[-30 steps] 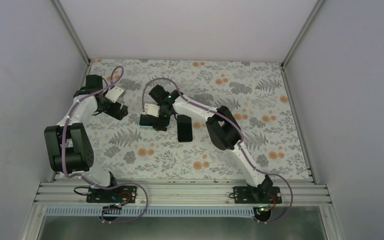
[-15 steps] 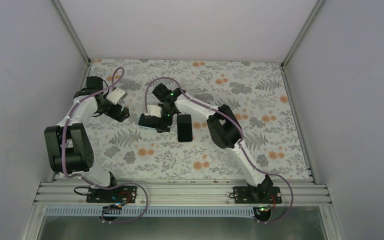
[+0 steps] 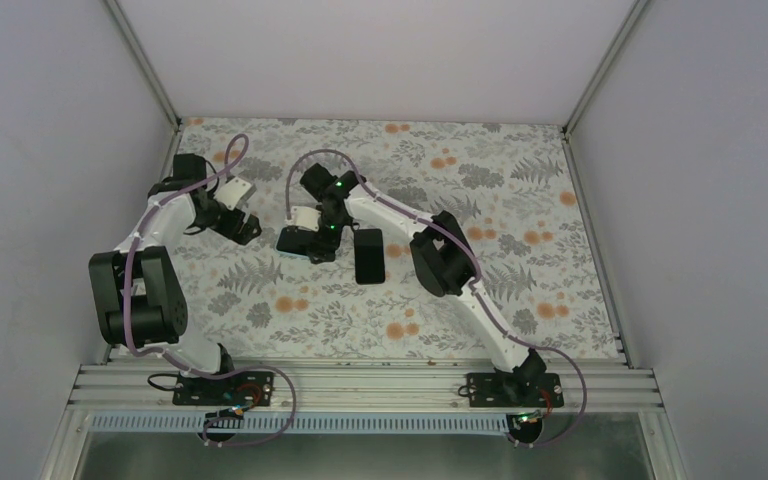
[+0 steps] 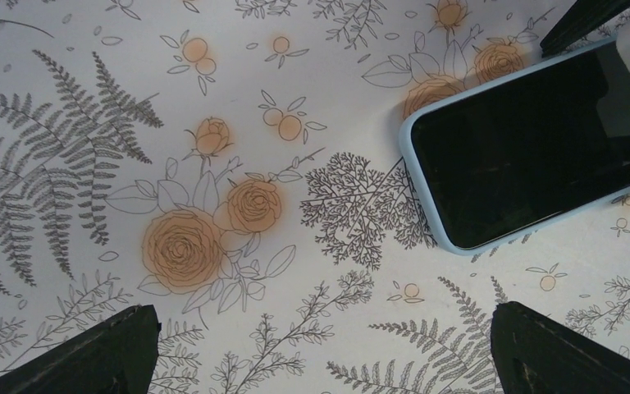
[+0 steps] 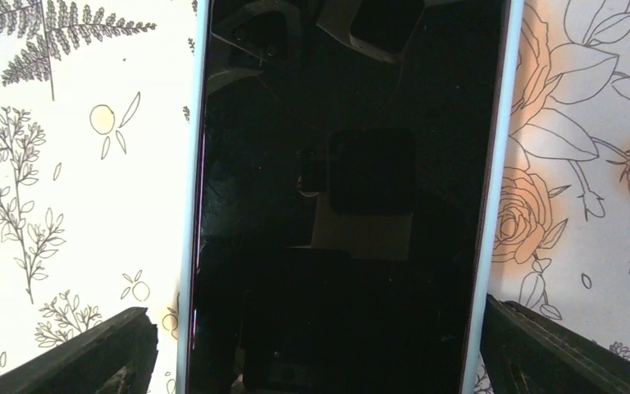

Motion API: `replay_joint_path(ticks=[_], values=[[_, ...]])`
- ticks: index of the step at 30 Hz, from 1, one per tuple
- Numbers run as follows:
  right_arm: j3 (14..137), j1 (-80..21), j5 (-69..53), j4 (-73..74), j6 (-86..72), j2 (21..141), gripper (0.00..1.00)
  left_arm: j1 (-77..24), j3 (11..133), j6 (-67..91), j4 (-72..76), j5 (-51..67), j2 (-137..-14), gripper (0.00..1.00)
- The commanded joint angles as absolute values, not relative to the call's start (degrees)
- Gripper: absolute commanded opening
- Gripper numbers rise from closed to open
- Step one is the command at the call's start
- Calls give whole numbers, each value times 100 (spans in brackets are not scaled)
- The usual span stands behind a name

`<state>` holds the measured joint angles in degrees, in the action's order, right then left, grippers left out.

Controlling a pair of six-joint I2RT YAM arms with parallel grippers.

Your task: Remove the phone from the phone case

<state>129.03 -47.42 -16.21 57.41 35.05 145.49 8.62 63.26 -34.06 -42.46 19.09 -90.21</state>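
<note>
Phone (image 5: 344, 205) face up in case (image 5: 499, 164), centre frame; right gripper (image 5: 316, 328) spread astride, left gripper (image 4: 324, 332) released; we don't pinch case yet.

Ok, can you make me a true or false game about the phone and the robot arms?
1. The phone sits inside its light blue case. True.
2. The left end effector is holding the phone. False: it is open over the table, with the phone off to one side.
3. The phone's screen is lit up. False: it is dark.
4. The table has flowers and ferns on it. True.
5. The right end effector is open, with a finger on each side of the phone. True.
</note>
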Motion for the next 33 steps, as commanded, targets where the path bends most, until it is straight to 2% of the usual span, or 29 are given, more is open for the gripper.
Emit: replay_joint_path(ticks=[1,7,9,12,14,19,24,33], values=[[12979,-4689,-1604,6501,3296,14927,100,905,6222,-3443,-4294,2115,-9005,100],[12461,-4690,-1339,6368,3237,14762,99,905,6222,-3455,-4294,2136,-9023,100],[12347,-4692,-1246,6292,3203,14693,94,903,6231,-3438,-4290,2136,-9037,100],[12254,-4689,-1040,6177,3154,14650,81,897,6236,-3428,-4290,2198,-9049,100],[12151,-4701,-906,6014,3130,14579,75,896,6223,-3435,-4306,2295,-9064,100],[11899,-4727,-772,5581,3113,14328,68,894,6293,-3468,-4615,3069,-9176,100],[11688,-4791,-702,5245,3089,13935,65,896,6460,-3369,-4888,3895,-9623,100],[11535,-4862,-793,5091,3081,13619,68,889,6671,-2956,-4773,4070,-10312,100]])
